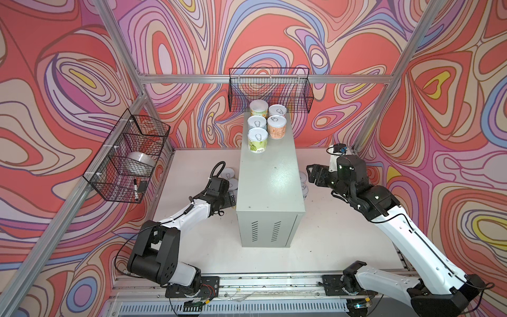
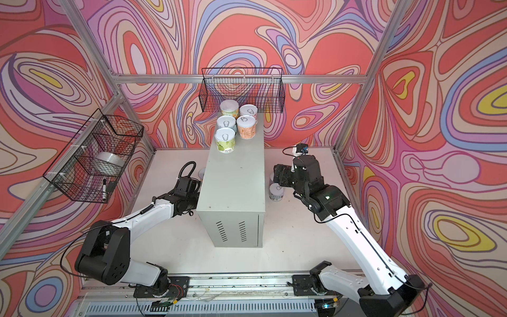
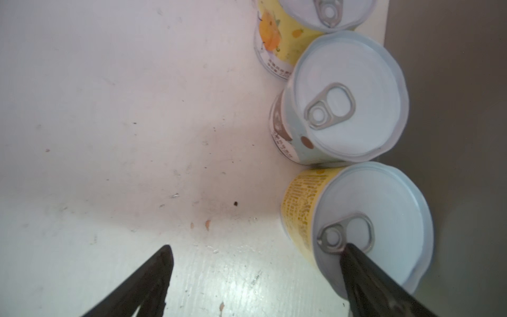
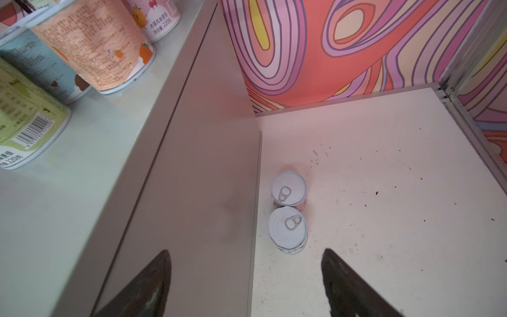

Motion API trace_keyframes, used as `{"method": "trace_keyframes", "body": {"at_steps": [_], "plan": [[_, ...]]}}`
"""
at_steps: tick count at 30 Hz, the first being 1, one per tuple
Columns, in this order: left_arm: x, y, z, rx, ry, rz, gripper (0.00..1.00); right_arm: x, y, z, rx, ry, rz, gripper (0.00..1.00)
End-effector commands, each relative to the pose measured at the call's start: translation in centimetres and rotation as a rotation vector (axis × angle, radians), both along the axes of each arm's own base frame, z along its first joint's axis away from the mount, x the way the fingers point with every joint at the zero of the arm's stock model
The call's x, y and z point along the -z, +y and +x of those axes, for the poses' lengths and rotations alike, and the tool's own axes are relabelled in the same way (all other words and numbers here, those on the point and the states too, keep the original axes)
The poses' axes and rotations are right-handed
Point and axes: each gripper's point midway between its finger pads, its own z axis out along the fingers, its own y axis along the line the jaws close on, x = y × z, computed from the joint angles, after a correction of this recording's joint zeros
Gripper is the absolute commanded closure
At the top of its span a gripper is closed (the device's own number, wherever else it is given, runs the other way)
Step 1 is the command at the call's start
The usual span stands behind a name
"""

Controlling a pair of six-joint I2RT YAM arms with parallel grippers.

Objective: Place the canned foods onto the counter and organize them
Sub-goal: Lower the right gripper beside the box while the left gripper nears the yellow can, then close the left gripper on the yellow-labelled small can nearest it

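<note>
A black wire basket [image 1: 115, 189] hangs on the left wall, with a white bowl and a marker [image 1: 135, 189] inside. Below it, the left arm [image 1: 186, 211] reaches low beside the grey cabinet [image 1: 270, 186]. The left jaws are spread and hold nothing. One tip crosses the lid of a yellow can [image 3: 373, 225]; I can't tell if it touches. That can stands on the white tabletop [image 1: 214, 258] in a row with a pale blue can [image 3: 348, 96] and a second yellow can [image 3: 285, 41], hard against the cabinet's side. Five cans [image 1: 257, 122] stand clustered at the far end of the cabinet top. On the cabinet's right, two more cans [image 4: 287, 227] stand together on the tabletop. The right arm [image 1: 384, 208] hovers above them, the right jaws spread and empty.
</note>
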Motion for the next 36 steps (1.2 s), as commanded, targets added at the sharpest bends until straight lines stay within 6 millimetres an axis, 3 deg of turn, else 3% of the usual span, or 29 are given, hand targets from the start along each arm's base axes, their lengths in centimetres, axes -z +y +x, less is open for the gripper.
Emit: {"method": "trace_keyframes", "body": {"at_steps": [1,11,14,21,25,36], "plan": [[0.8,4.1,-2.5,-0.106,0.089,0.185,0.04,-0.1,-0.1,-0.1,-0.003,-0.005,0.006,0.12],[-0.4,7.1,-4.5,-0.223,0.071,0.245,0.02,0.1,0.2,0.6,-0.014,0.007,0.000,0.12],[-1.5,6.2,-4.0,-0.198,0.003,0.174,0.03,-0.1,0.4,0.6,-0.021,0.009,0.002,0.12],[-5.2,1.7,-2.1,-0.041,-0.180,-0.062,0.02,-0.3,0.0,0.1,-0.013,-0.018,0.012,0.12],[-6.2,0.2,-1.7,0.006,-0.213,-0.093,0.02,1.2,-0.7,0.0,0.015,0.019,0.000,0.12],[-5.0,-1.1,-2.4,0.055,-0.210,-0.094,0.00,8.1,-4.6,0.0,0.147,0.208,0.106,0.11]]}}
